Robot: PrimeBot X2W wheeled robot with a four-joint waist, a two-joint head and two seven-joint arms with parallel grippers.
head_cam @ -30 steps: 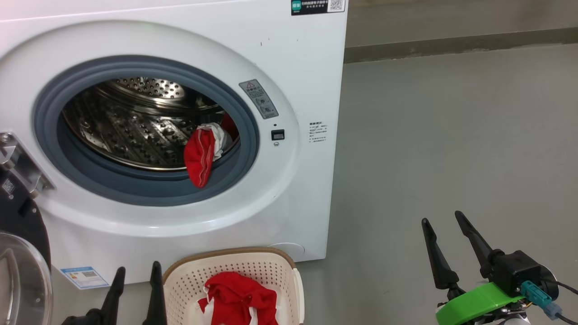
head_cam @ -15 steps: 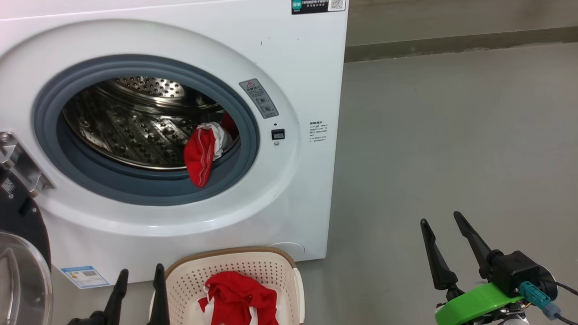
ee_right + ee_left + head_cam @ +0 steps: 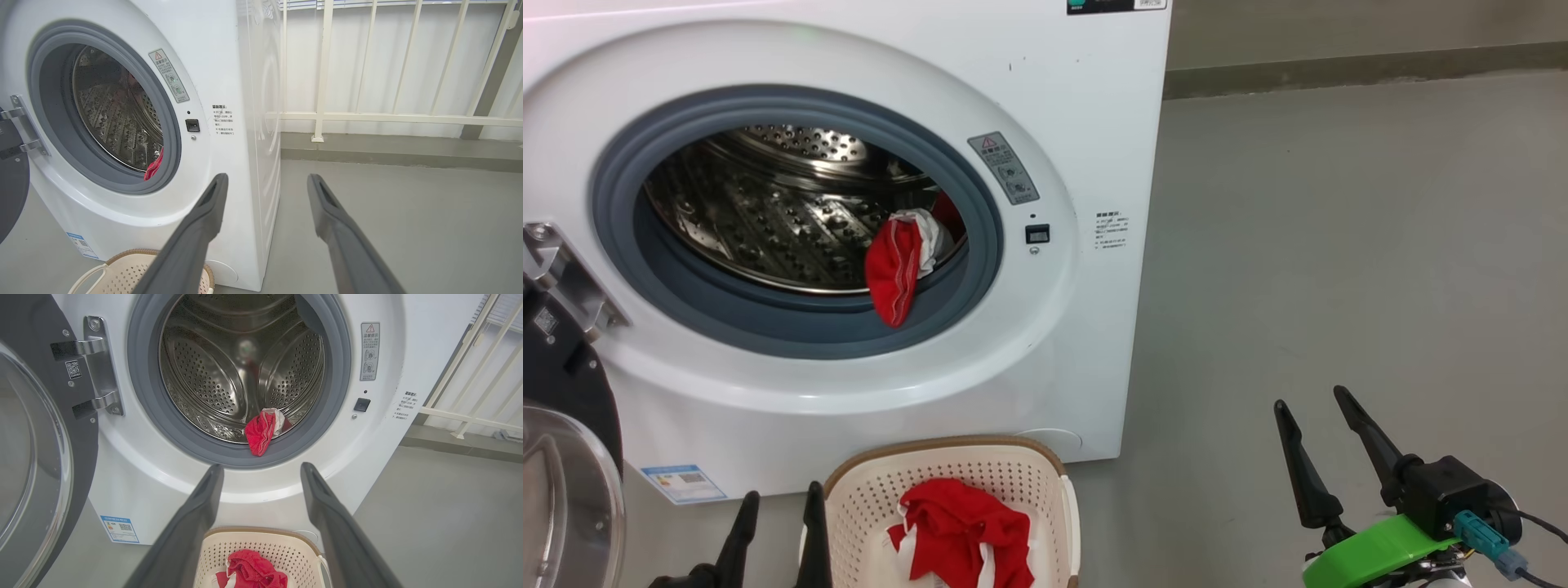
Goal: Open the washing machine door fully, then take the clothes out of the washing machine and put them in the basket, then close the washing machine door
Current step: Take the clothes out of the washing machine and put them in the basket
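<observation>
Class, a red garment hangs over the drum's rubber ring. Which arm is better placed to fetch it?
Left, probably: the left gripper, open, sits before the machine, beside the basket, the garment straight ahead in its wrist view. The right gripper, also open, stands off to the side over floor.

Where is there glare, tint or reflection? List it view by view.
Head view: pink cast over the washing machine at top left, highlights on the drum. Left wrist view: bright spot deep in the drum. Right wrist view: the machine's glossy side mirrors the railing.
</observation>
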